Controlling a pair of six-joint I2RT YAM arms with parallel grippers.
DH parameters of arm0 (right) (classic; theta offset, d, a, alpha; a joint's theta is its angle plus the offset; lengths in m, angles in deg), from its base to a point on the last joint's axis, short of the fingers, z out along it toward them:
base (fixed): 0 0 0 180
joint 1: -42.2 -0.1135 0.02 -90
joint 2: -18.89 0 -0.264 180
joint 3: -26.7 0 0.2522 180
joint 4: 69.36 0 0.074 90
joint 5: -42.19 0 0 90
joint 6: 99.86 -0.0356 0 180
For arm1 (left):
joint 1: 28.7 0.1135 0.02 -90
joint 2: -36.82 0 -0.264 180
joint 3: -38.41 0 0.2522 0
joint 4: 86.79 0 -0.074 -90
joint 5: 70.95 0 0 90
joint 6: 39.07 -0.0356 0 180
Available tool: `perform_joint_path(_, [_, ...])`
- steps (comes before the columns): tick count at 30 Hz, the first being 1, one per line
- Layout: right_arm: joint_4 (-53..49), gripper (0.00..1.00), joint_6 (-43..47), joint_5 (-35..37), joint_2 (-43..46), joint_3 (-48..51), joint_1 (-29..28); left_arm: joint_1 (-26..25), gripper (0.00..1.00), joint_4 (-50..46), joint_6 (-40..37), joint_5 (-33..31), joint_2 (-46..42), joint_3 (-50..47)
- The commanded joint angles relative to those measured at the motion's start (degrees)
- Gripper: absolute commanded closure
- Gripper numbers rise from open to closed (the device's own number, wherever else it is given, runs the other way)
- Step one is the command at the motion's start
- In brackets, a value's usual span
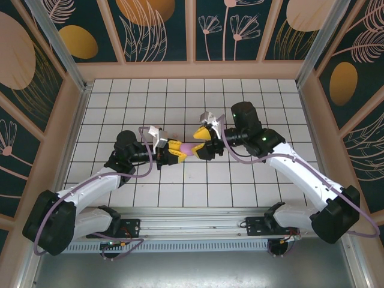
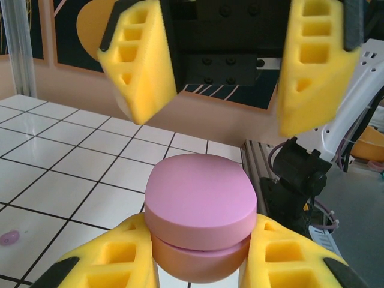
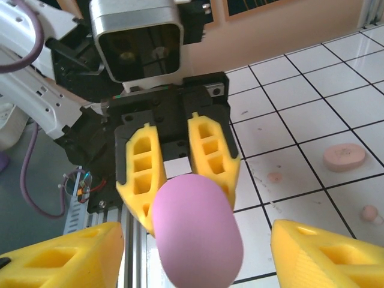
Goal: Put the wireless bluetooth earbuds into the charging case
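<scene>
The charging case (image 1: 191, 148) is a light purple oval with its lid down on a thin seam. My left gripper (image 1: 172, 150) is shut on it and holds it above the tiles. In the left wrist view the case (image 2: 201, 207) sits between my yellow fingers (image 2: 108, 261). My right gripper (image 1: 204, 139) stands open, its fingers on either side of the case's far end without touching. In the right wrist view the case (image 3: 196, 231) sits between those wide-apart fingers (image 3: 327, 252). One small pale pink earbud (image 3: 369, 212) lies on the tiles, and a tiny purple earbud (image 2: 9, 238) lies on a tile at lower left.
A pale pink oval piece (image 3: 344, 157) lies flat on the tiles near the pink bud. The metal rail (image 1: 192, 225) with the arm bases runs along the near edge. Wooden walls (image 1: 192, 69) close in the tiled floor on three sides.
</scene>
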Motion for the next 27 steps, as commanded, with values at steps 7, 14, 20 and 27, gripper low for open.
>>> perform_joint_path(7, [-3.0,0.31,6.3,8.1,-0.8,-0.7,-3.0,-0.3,1.0,3.2,1.8,1.9,0.3,1.3])
perform_joint_path(14, [-2.5,0.31,6.6,8.7,-2.4,-1.0,-3.3,-0.2,1.0,2.1,1.1,2.0,0.0,1.2])
perform_joint_path(20, [-3.0,0.29,7.1,9.1,-3.4,-1.3,-3.6,-0.3,1.0,1.4,0.4,2.1,-0.2,1.4])
perform_joint_path(27, [-0.4,0.3,3.3,16.9,-3.9,-2.1,-2.7,-0.3,1.0,0.3,-1.0,2.6,-0.8,1.4])
